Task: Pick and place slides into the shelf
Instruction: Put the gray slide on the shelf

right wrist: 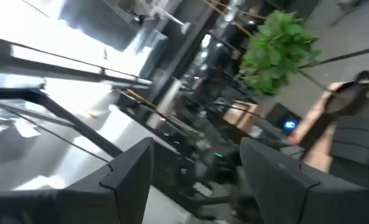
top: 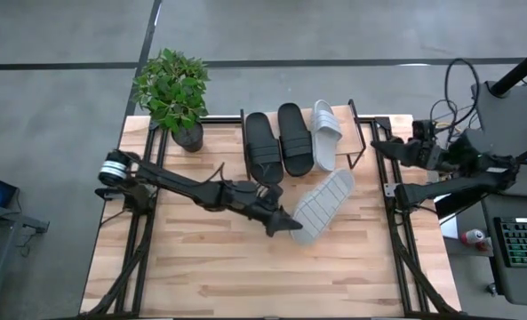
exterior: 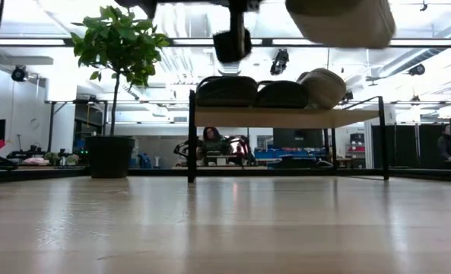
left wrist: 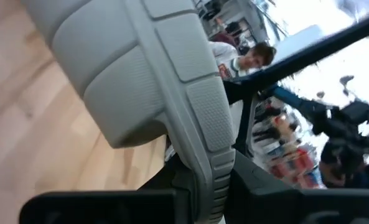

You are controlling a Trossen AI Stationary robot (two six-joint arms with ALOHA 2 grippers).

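Near the table's middle, the left claw [top: 285, 224] grips the last pale slide [top: 323, 205]; next, carry it onto the shelf [top: 363, 142].

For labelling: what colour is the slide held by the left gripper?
Pale grey slide, clearest in the high view.

Left pincer [top: 285, 224] clamped; right pincer [right wrist: 196, 168] seemingly spread
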